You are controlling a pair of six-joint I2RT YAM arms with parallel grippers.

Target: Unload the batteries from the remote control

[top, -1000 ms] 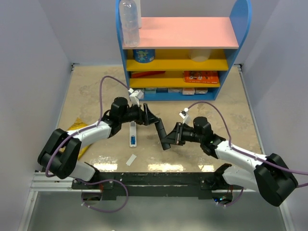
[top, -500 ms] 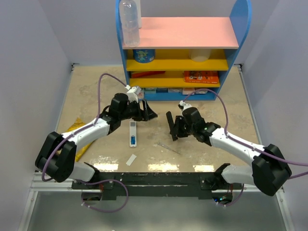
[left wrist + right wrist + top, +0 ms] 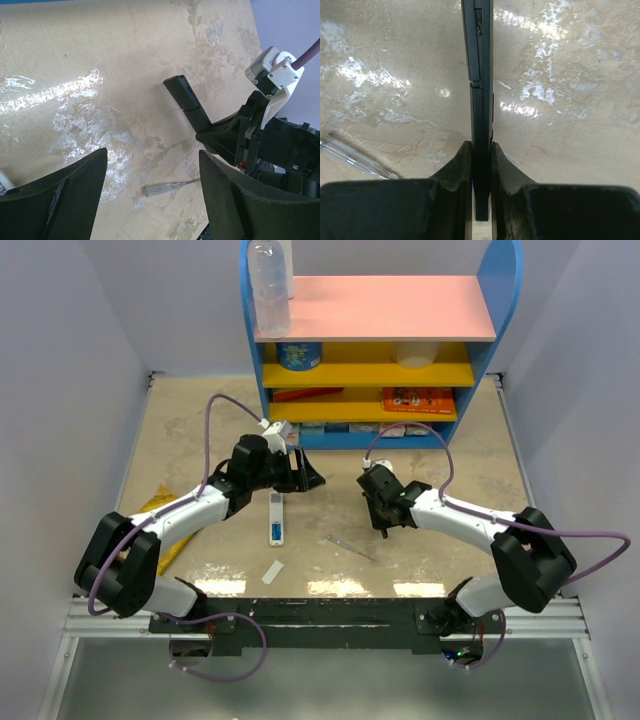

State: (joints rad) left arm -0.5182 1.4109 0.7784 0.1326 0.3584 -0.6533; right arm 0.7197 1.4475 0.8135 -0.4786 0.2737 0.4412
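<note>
**R gripper pinches black remote; L gripper open**

R gripper (image 3: 480,150), centre-right in the top view, is clamped on the black remote (image 3: 481,75). The remote sits edge-on btwn both fingers (image 3: 457,170), and its long end sticks out past the tips over the table (image 3: 580,75). Batteries can't be made out in this remote.

L gripper (image 3: 152,155), left of centre, has fingers spread wide w/ nothing in them. A white remote (image 3: 274,518) lies flat just below it, showing blue at its lower end. A thin grey stick (image 3: 350,546) lies below-left of the R gripper.
</note>
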